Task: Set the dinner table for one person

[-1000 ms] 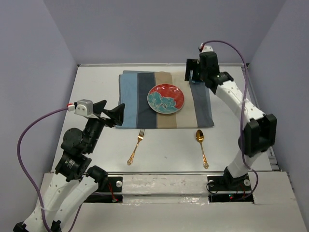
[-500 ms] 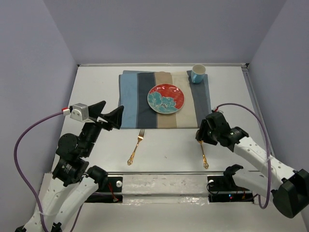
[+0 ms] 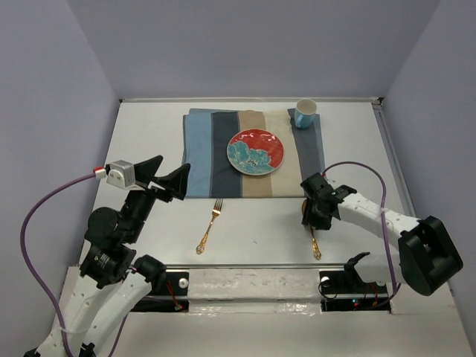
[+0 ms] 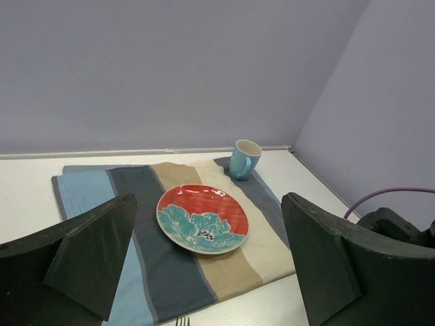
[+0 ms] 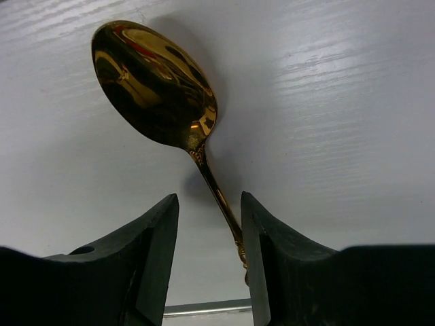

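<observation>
The white dinner table [image 3: 149,134] carries a striped placemat [image 3: 208,149] with a red and teal plate [image 3: 255,152] on it and a blue mug [image 3: 304,113] at its far right corner. A gold fork [image 3: 210,225] lies near the mat's front edge. A gold spoon [image 3: 315,239] lies to its right. My right gripper [image 3: 311,212] is low over the spoon's bowl end. In the right wrist view the gripper [image 5: 209,204] is open, its jaws either side of the spoon [image 5: 155,85] handle. My left gripper [image 3: 167,178] is open and empty, raised at the left.
In the left wrist view the plate [image 4: 202,219], mug [image 4: 243,159] and placemat [image 4: 136,224] lie ahead between the left gripper's [image 4: 209,204] wide fingers. Purple walls close in the table on three sides. The arm bases stand at the near edge.
My right arm left the mug standing at the mat's far right corner, swung back to the near side and came down over the spoon. The left arm shifted only slightly.
</observation>
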### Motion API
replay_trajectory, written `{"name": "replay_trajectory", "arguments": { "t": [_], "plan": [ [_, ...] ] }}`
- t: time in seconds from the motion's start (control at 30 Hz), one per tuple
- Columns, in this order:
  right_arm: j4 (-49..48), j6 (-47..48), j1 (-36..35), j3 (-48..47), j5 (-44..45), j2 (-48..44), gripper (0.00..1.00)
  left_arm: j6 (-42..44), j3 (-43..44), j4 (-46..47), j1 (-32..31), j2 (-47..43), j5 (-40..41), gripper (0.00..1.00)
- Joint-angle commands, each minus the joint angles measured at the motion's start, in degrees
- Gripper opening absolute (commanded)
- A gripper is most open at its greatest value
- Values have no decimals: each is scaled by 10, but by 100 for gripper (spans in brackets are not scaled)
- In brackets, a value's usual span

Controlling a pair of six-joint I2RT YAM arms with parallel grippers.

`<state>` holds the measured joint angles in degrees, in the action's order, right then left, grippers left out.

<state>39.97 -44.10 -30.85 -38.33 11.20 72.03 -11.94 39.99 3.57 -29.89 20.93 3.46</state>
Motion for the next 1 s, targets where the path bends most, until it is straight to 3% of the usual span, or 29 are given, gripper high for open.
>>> {"name": "replay_trajectory", "arguments": {
  "t": [0.0,0.2,0.3,0.33,0.73,0.97],
  "plan": [
    [-18,2,-12,-18,18,16,46,0,15,25,3,-7,-7,99],
    [-47,15,-12,-10,5,57,31,0,15,26,4,-9,-8,99],
    [-56,21,-18,-17,0,80,16,0,15,26,3,-7,-8,99],
    [-58,23,-24,-19,0,84,1,0,15,26,3,-8,-8,99],
    [-30,53,-67,-69,7,30,0,-4,13,28,15,1,-16,99],
    [-38,126,-67,-201,64,75,0,-2,12,27,16,12,-13,99]
  ]
}}
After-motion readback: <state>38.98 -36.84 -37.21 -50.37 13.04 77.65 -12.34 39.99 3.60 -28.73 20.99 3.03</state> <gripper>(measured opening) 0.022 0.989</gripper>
